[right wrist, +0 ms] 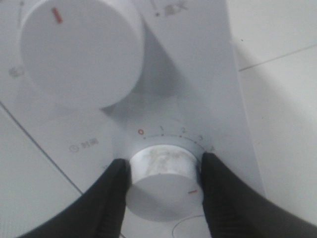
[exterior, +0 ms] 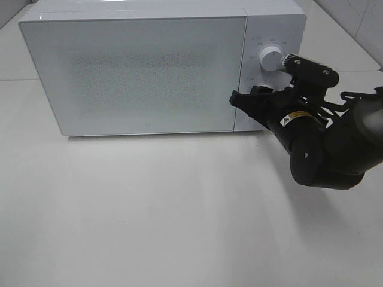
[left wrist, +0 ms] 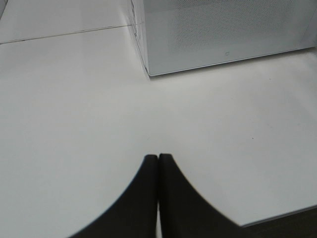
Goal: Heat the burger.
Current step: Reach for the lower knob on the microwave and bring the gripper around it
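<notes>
From the high camera, the white microwave (exterior: pixel 137 72) stood on the white table (exterior: pixel 179 209) with its door shut. The right claw (exterior: pixel 252 99) reached to the control panel, below the upper dial (exterior: pixel 271 58). The burger showed in no view, and the frosted door hid whatever was inside.

From the left wrist, the left claw (left wrist: pixel 158 161) hung over the bare table (left wrist: pixel 74 109), its two fingers pressed flat together with nothing between them. A lower corner of the microwave (left wrist: pixel 223 34) stood ahead of it.

From the right wrist, the right claw (right wrist: pixel 164 163) gripped the lower dial (right wrist: pixel 159 178), one finger (right wrist: pixel 115 196) touching each side. A numbered scale starting at a red 0 curved around that dial. The upper dial (right wrist: pixel 79 49) carried a red mark.
</notes>
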Controlling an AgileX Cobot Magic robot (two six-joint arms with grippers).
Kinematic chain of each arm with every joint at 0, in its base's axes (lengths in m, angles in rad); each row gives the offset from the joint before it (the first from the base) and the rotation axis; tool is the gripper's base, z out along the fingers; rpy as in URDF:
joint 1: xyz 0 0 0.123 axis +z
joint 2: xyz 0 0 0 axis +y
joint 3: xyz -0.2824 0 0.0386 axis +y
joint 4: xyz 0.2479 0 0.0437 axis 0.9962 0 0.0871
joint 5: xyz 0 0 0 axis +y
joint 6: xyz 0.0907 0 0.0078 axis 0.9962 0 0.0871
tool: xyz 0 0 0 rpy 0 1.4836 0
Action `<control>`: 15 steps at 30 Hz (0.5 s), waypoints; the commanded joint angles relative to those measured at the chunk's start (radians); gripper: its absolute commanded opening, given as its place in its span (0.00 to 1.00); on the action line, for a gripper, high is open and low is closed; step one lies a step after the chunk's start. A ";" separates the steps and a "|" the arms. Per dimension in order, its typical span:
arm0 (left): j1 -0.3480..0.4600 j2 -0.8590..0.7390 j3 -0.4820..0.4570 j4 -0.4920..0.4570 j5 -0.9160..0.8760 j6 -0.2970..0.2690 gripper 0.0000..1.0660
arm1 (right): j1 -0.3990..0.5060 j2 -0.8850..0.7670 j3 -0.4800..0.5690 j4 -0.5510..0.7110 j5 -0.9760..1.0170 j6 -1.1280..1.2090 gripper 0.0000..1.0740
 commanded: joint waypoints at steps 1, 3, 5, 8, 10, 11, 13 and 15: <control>0.002 -0.009 0.003 -0.007 -0.016 0.003 0.00 | -0.007 -0.005 -0.024 -0.007 -0.001 0.188 0.00; 0.002 -0.009 0.003 -0.007 -0.016 0.003 0.00 | -0.007 -0.005 -0.024 -0.007 -0.001 0.296 0.00; 0.002 -0.009 0.003 -0.007 -0.016 0.003 0.00 | -0.007 -0.005 -0.024 -0.007 -0.001 0.467 0.00; 0.002 -0.009 0.003 -0.007 -0.016 0.003 0.00 | -0.007 -0.005 -0.024 -0.007 -0.001 0.641 0.00; 0.002 -0.009 0.003 -0.007 -0.016 0.003 0.00 | -0.007 -0.005 -0.024 -0.007 -0.001 0.753 0.00; 0.002 -0.009 0.003 -0.007 -0.016 0.003 0.00 | -0.007 -0.005 -0.024 -0.007 -0.001 0.796 0.00; 0.002 -0.009 0.003 -0.007 -0.016 0.003 0.00 | -0.007 -0.005 -0.024 -0.007 -0.001 0.887 0.00; 0.002 -0.009 0.003 -0.007 -0.016 0.003 0.00 | -0.007 -0.005 -0.024 -0.007 -0.001 0.985 0.00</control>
